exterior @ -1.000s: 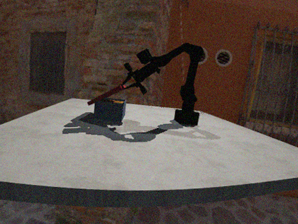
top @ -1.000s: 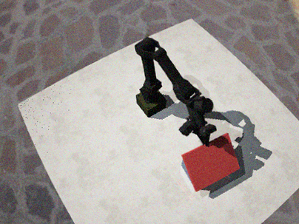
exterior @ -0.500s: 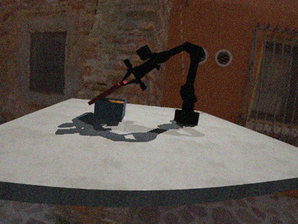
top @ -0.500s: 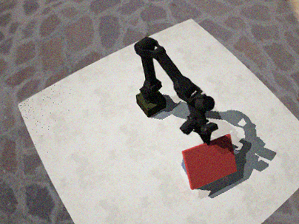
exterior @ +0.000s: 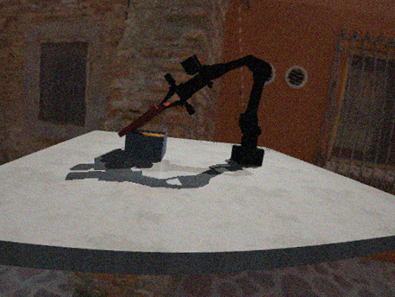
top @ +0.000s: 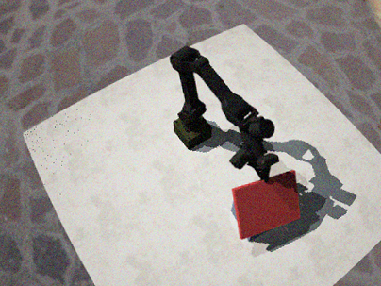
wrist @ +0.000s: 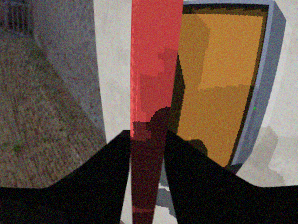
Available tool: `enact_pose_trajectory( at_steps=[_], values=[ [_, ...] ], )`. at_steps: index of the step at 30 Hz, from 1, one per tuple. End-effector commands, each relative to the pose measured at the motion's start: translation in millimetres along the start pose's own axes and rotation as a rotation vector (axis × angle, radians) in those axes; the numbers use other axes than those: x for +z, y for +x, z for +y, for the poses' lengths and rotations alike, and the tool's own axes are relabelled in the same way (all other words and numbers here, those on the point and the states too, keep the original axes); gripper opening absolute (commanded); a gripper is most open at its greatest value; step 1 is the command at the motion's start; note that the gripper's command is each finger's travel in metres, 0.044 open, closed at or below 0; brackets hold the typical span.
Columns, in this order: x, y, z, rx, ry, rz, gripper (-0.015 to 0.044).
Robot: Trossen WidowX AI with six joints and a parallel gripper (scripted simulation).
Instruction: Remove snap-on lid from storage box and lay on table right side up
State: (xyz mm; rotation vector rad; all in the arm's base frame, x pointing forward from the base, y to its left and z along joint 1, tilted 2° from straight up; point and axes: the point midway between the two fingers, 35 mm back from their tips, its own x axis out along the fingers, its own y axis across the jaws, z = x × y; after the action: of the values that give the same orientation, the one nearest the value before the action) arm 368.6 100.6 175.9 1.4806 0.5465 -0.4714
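Note:
The red lid [top: 266, 208] [exterior: 140, 122] [wrist: 154, 55] is off its seat and steeply tilted, its near edge raised and its far edge low at the box's far side. My gripper [top: 265, 178] [exterior: 167, 104] [wrist: 147, 137] is shut on the lid's raised near edge. The blue-grey storage box [exterior: 144, 147] [wrist: 264, 95] stands upright on the table, its top partly uncovered, with an orange interior showing in the wrist view. In the top view the lid hides nearly all of the box. Whether the lid's lower part touches the box's far rim I cannot tell.
The pale table top [top: 135, 193] [exterior: 208, 221] carries the box and the arm's base [top: 192, 134] [exterior: 248, 155]. Dark shadows of the arm and lid fall around the box. The table's edges drop to a stone floor.

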Motion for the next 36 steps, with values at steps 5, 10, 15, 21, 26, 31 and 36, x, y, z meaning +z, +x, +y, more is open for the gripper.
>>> enact_pose_trajectory(
  at_steps=[5, 10, 15, 21, 26, 31, 36],
  values=[
    [0, -9, 12, 0.011, 0.000, 0.000, 0.0000],
    [0, -13, 17, 0.011, 0.000, 0.000, 0.0000],
    [0, -17, 22, 0.011, 0.000, 0.000, 0.0000],
    [0, -22, 28, 0.011, 0.000, 0.000, 0.0000],
    [0, -26, 32, 0.011, 0.000, 0.000, 0.0000],
    [6, -23, 26, 0.011, -0.001, -0.001, 0.0000],
    [16, -23, 25, 0.011, -0.001, -0.001, 0.0000]
  ],
)
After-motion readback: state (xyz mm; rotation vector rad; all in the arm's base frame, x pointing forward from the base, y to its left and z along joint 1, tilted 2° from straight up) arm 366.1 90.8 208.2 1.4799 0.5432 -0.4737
